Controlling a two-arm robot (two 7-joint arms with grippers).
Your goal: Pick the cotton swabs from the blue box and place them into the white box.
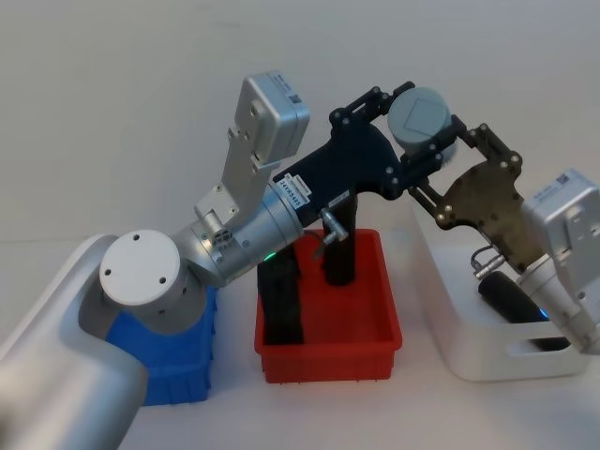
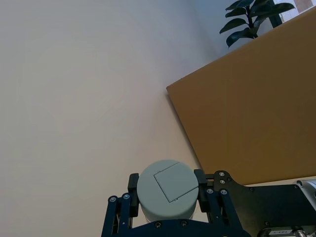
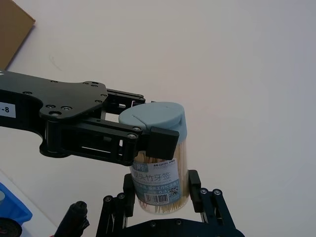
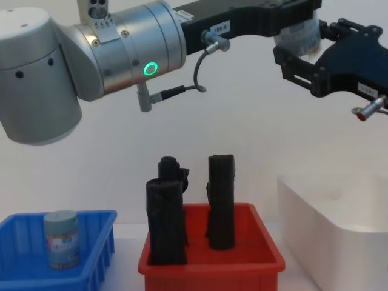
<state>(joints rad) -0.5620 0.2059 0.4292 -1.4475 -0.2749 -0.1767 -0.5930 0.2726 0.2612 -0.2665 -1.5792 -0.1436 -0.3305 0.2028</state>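
Note:
One tub of cotton swabs (image 1: 419, 117) hangs in the air between both grippers, above the gap between the red bin and the white box (image 1: 469, 347). My left gripper (image 1: 417, 131) is shut on the tub just under its grey-blue lid (image 2: 165, 190). My right gripper (image 3: 160, 190) is closed around the tub's labelled lower body (image 3: 158, 173), one finger against each side. A second tub (image 4: 62, 239) stands upright in the blue box (image 4: 91, 254) at the left, which my left arm partly hides in the head view.
The red bin (image 4: 212, 257) sits between the blue and white boxes, with three tall black rolls (image 4: 165, 212) standing in it. A brown cardboard sheet (image 2: 247, 113) stands upright off to the side.

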